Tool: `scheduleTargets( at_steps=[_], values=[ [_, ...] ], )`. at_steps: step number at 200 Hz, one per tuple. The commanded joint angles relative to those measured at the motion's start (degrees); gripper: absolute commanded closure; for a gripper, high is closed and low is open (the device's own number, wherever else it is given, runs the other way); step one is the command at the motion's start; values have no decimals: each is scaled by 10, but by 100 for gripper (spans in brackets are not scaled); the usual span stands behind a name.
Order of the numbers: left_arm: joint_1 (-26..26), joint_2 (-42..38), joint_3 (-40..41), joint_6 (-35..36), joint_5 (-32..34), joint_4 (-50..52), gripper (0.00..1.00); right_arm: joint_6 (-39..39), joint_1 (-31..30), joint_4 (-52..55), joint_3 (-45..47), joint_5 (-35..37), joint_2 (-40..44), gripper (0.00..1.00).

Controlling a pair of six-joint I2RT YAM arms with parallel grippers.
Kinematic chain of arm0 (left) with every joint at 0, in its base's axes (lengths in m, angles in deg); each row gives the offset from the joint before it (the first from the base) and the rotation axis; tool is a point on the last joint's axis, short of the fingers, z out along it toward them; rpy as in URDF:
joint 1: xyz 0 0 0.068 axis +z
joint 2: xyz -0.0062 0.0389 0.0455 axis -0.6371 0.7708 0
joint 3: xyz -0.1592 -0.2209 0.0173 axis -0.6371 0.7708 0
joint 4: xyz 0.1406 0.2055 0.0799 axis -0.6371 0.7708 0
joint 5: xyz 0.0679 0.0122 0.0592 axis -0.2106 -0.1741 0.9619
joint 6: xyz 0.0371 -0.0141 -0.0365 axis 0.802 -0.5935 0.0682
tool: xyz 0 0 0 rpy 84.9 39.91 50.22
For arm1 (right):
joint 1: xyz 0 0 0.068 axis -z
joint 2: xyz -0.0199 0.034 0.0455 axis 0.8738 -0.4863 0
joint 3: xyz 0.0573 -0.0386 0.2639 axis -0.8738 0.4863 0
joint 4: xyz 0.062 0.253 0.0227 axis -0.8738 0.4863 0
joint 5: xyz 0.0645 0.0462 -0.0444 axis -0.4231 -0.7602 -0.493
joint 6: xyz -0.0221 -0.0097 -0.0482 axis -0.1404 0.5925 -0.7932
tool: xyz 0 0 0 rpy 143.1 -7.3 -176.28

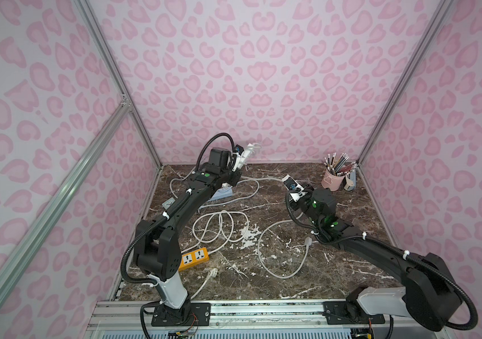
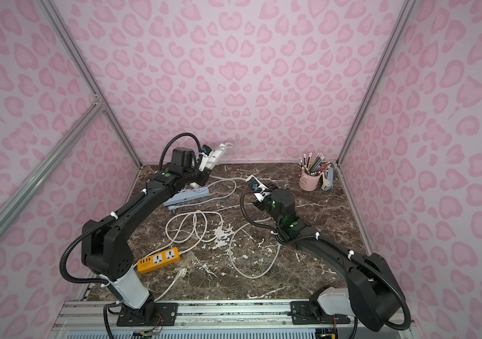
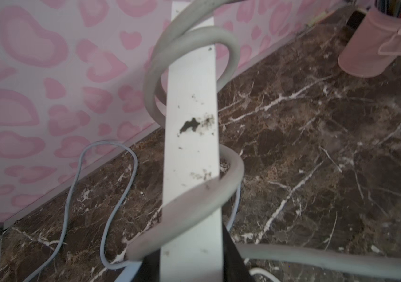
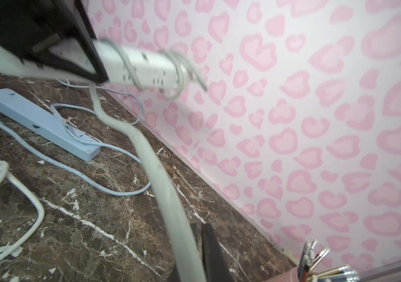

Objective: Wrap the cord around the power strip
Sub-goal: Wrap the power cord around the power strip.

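The left gripper [image 1: 237, 163] is clamped on one end of the white power strip [image 1: 247, 151], which it holds off the table [image 1: 351, 223] near the back wall, its free end tilted upward. In the left wrist view the strip [image 3: 192, 117] rises from between the black fingers [image 3: 228, 246], and the grey cord [image 3: 228, 180] coils loosely around it in two visible turns.

From the strip the cord [image 1: 263, 178] runs sideways, low over the table, to the right gripper [image 1: 288, 180]. Its jaws are closed. In the right wrist view the cord [image 4: 165, 190] lies right against the fingers [image 4: 210, 244], but whether it is pinched between them cannot be told.

The left arm reaches forward from its base, its wrist bent upward. The right arm stretches low across the table toward the back, with its wrist near the pink pencil cup [image 1: 333, 179]. A blue power strip [image 1: 219, 195] lies under the left forearm.
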Motion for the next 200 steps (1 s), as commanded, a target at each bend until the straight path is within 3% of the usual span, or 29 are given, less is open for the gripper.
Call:
scheduleTargets(
  at_steps=[1, 41, 60, 87, 106, 124, 145, 181, 200],
  values=[
    [-27, -4, 20, 80, 41, 23, 97, -47, -1, 32, -53, -21, 24, 100],
    [-100, -41, 63, 143, -53, 60, 97, -31, 44, 125, -171, -100, -17, 100],
    [-139, -72, 95, 204, -128, 79, 97, -31, 73, 188, -234, -123, -61, 100],
    [-155, -113, 131, 227, -225, 83, 97, -10, 128, 240, -292, -163, -117, 100],
    [-156, -139, 120, 227, -316, 95, 97, 46, 174, 237, -304, -241, -147, 100],
    [-156, -162, 88, 217, -393, 91, 97, 107, 202, 206, -299, -326, -172, 100],
    [-156, -186, 67, 180, -422, 43, 97, 183, 214, 127, -266, -380, -191, 100],
    [-156, -186, 28, 96, -432, -22, 97, 296, 214, 10, -224, -413, -221, 90],
    [-156, -188, 22, 57, -432, -61, 97, 344, 207, -54, -200, -408, -234, 79]
  ],
)
